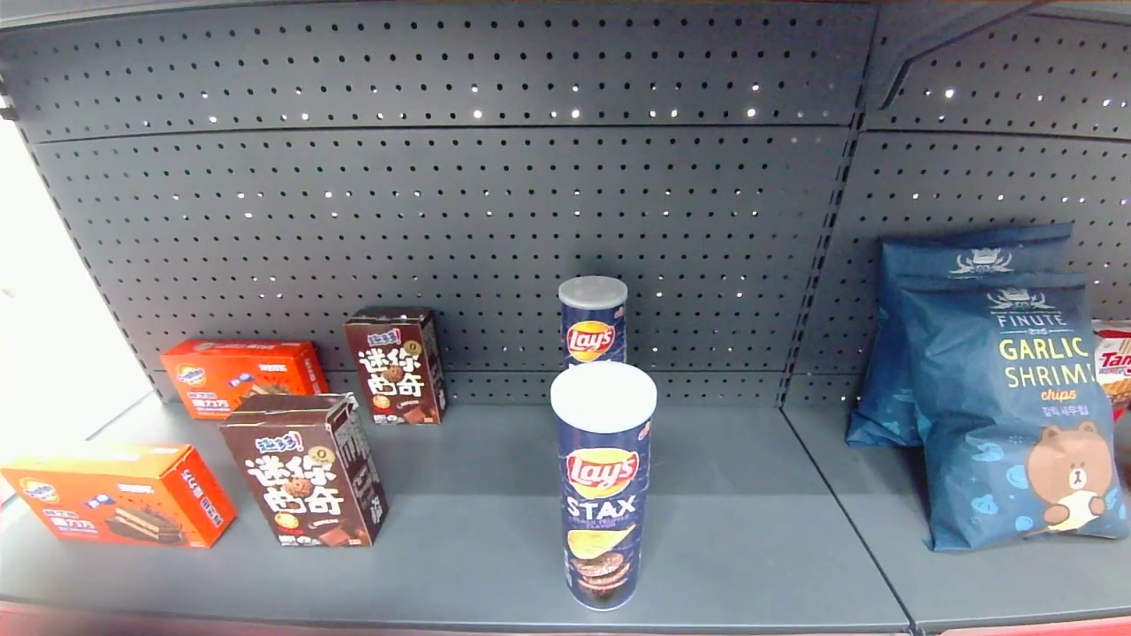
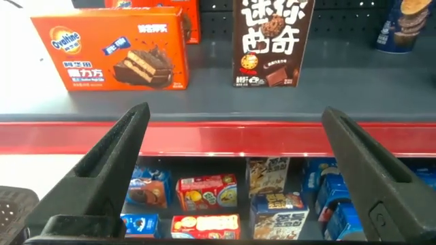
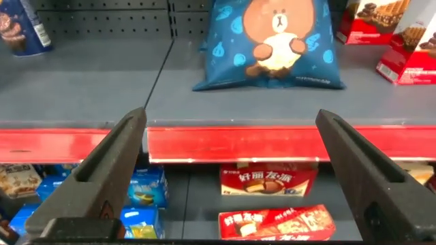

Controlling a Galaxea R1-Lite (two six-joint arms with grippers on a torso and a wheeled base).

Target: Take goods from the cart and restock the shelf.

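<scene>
The left gripper [image 2: 235, 112] hangs in front of the red rail [image 2: 225, 136] at the shelf's front edge. Its fingers are spread wide with nothing between them. The right gripper [image 3: 230, 114] sits level with the same rail farther right, equally wide and empty. Under the rail, small packs [image 2: 206, 192] stand on a lower level.

On the shelf [image 1: 751, 530], the front row starts at the left with the near orange box [image 1: 119, 495], lying on its long side. The near brown box [image 1: 305, 468] stands upright just beside it. The near can [image 1: 603, 495] stands upright around the middle, close to the front edge. Well to the right, past a seam in the shelf board, the near bag [image 1: 1016, 424] stands on end, leaning back.

Each has a twin behind it. The far orange box [image 1: 239, 375] and the far brown box [image 1: 395, 364] sit against the back wall. The far can [image 1: 593, 322] is directly behind the near one and partly hidden by it. The far bag [image 1: 901, 353] leans behind the near bag, and a red-and-white pack [image 1: 1115, 362] peeks in at the right edge beside them.

A grey pegboard [image 1: 442, 221] closes the back.
</scene>
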